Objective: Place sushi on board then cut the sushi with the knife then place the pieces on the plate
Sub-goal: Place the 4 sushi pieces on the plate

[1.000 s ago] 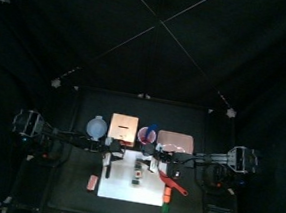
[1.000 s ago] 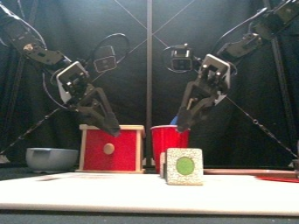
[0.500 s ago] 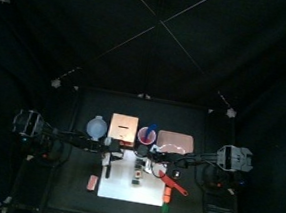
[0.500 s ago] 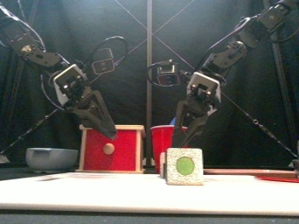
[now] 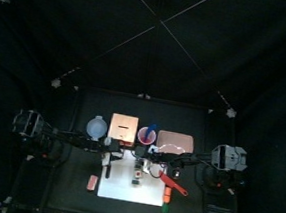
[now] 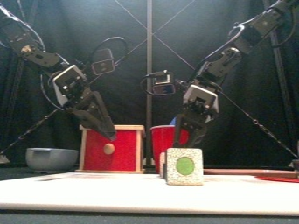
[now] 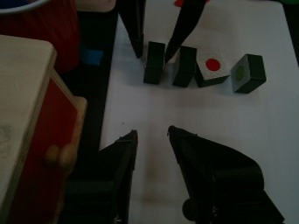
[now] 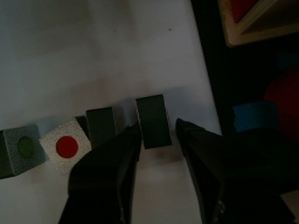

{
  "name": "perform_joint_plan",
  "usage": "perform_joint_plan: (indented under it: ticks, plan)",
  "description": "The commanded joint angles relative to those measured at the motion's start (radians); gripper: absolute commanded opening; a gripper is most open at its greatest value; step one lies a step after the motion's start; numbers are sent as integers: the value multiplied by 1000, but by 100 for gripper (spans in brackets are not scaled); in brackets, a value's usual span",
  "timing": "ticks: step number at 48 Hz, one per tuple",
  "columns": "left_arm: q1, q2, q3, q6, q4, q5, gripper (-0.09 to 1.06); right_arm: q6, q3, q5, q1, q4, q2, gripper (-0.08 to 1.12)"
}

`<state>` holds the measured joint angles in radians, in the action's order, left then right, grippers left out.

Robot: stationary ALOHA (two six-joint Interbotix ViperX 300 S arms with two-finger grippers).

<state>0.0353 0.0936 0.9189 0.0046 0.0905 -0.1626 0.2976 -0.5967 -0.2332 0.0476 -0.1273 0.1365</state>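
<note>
Sushi roll (image 8: 152, 112) lies on white cutting board (image 5: 127, 183), mid-bench toward front edge, as row of dark green blocks, one face-up with red centre, front one showing green centre. Right gripper (image 8: 158, 125) hangs low over row, jaws spread, rearmost block between them; contact cannot be told. Left gripper (image 7: 152, 133) above bare board beside row, jaws spread, empty. Blue-grey bowl (image 5: 96, 127), wooden box (image 5: 120, 128), red cup (image 5: 147, 133), pink tray (image 5: 174, 141) line bench's back edge.

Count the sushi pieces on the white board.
4, in a row on the white board: dark piece, second dark piece, red-centred piece, end piece. None appears hidden.
</note>
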Motion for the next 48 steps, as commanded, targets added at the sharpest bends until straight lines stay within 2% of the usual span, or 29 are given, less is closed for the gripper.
perform_joint_plan:
  ticks: [1,8,21,33,40,48]
  plan:
    - [3,5,-12,-2,0,-3,75,8,28,2,0,-2,-25,62]
    - [3,5,-12,-2,0,-2,75,9,12,-46,6,2,-67,50]
    - [3,3,-9,-3,2,-2,75,11,-69,-210,37,8,-264,51]
    - [3,0,-9,-3,3,-2,75,12,-164,-222,146,17,-380,51]
    - [3,-2,-12,-5,3,-2,75,9,-186,-222,230,12,-391,51]
    - [5,-5,-12,-6,3,-2,75,8,-201,-221,316,-11,-334,51]
